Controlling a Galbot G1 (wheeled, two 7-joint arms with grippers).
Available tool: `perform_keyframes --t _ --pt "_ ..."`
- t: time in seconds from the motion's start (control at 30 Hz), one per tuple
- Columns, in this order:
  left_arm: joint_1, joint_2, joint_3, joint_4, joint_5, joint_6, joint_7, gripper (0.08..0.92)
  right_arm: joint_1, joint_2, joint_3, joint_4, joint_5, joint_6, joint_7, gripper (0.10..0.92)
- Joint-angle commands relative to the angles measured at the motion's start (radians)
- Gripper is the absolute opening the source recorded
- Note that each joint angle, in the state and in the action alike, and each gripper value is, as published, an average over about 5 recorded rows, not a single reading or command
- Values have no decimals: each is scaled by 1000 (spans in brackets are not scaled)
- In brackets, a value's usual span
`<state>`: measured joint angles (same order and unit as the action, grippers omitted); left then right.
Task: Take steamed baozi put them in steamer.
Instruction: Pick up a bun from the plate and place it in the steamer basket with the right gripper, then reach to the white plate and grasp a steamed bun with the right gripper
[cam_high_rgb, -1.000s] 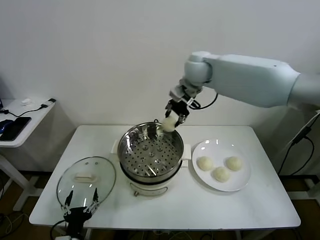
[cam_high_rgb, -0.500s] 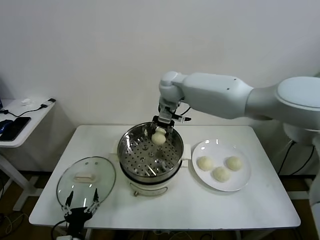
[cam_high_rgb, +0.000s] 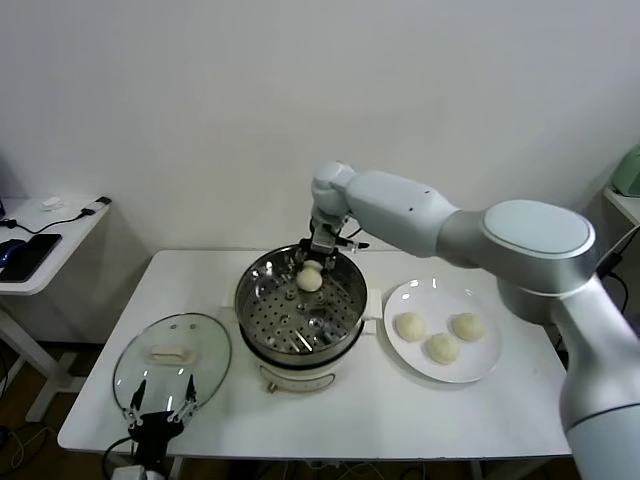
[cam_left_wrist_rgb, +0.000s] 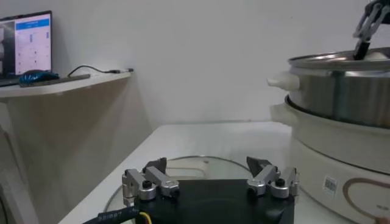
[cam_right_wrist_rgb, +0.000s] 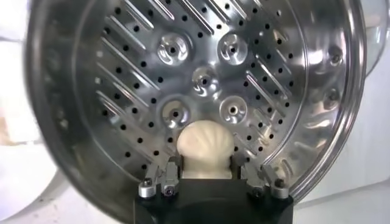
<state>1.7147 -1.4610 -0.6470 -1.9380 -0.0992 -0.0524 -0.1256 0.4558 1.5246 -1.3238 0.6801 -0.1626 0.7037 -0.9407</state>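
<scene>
Three steamed baozi (cam_high_rgb: 440, 334) sit on the white plate (cam_high_rgb: 490, 367), to the right of the steamer (cam_high_rgb: 300, 310). One more bun (cam_high_rgb: 310, 281) is inside the steamer, at the back, just over the steel tray with holes (cam_right_wrist_rgb: 201, 79). The right gripper (cam_high_rgb: 318, 262) is reaching down into the pot, and the bun sits between its fingers (cam_right_wrist_rgb: 166, 179). I can't tell if they are squeezing it or letting go. The left gripper (cam_high_rgb: 158, 412) waits low at the front, over the glass lid (cam_high_rgb: 172, 358), fingers spread wide with nothing in them.
</scene>
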Motion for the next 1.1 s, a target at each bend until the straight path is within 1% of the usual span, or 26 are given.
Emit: perform_keyframes --t 0.03,0.13,0.23,0.3,0.4,0.47,0.53,0.63,0.73,0.83,0.93,1.1 --pt "-7 -2 2 5 -1 0 0 823 -34 50 22 -116 12 49 20 635" --pt "-8 -3 2 2 0 2 2 823 -6 36 15 -93 75 56 -7 721" --pt "-7 -4 2 -2 2 3 3 823 60 1 -21 -32 190 63 -60 792" --pt "-5 -5 4 -4 4 3 4 823 131 -36 -73 34 293 59 -99 814" --pt "-2 -7 6 -7 7 3 5 823 252 -102 -178 150 486 19 -155 821" --pt "-1 -9 9 -8 9 3 5 823 330 -148 -255 212 623 -35 -179 822" --pt "-1 -10 11 -10 9 3 5 823 398 -203 -336 271 753 -120 -177 823" --pt "-1 -11 13 -13 10 3 4 823 481 -318 -432 388 884 -359 -135 823" --pt "-1 -10 14 -16 9 1 3 823 544 -446 -493 511 919 -616 -83 823" --pt "0 -8 12 -16 7 -1 2 823 572 -545 -543 611 922 -774 -54 823" --pt "0 -6 7 -16 4 -2 1 823 569 -620 -590 693 916 -875 -22 823" --pt "-1 -6 -3 -14 -4 -3 -1 823 494 -686 -604 744 904 -956 19 823"
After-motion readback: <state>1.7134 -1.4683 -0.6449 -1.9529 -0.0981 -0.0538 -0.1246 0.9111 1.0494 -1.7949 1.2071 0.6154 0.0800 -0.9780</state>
